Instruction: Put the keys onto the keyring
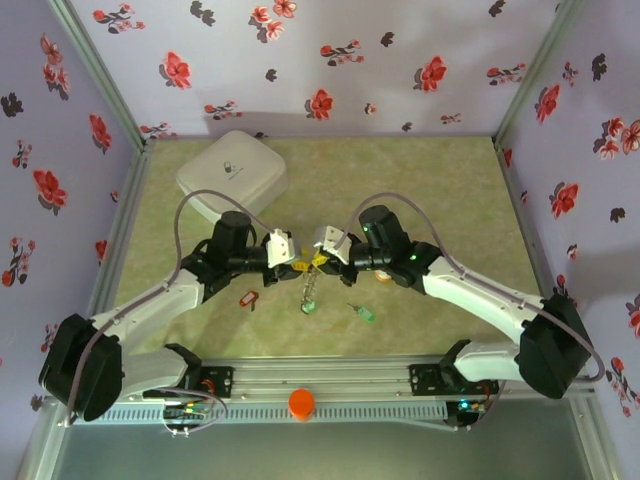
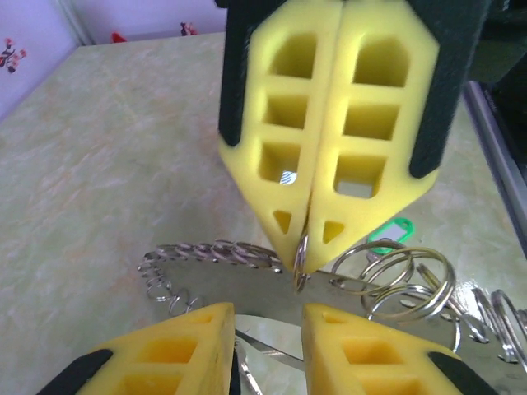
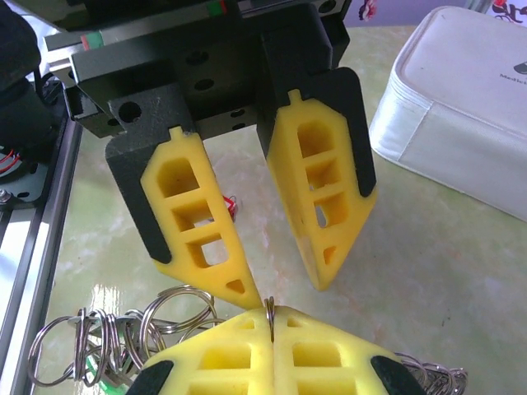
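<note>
top view: both arms meet mid-table (image 1: 430,200), left gripper (image 1: 296,264) nose to nose with right gripper (image 1: 318,262), and a bunch of keys (image 1: 308,296) dangles just under them; a red-tagged key (image 1: 247,298) and a green-tagged key (image 1: 365,313) lie loose on either side

left wrist view: the right gripper (image 2: 305,247) is clamped tight on a thin ring (image 2: 300,265) standing edge-on; that ring sits against the keyring (image 2: 239,285), a grey band running across with small rings strung along it; can't tell if the pinched one is actually threaded on; the left's own fingers (image 2: 189,346) sit apart, nothing pinched that I can see

right wrist view: the left jaws stand apart just above the pinched ring (image 3: 269,311), nothing between them

my take: the left should come in square and grab right beside the right's pinch so the ring doesn't twist; squeeze slowly; grab too far off and the whole bundle probably swings
</note>
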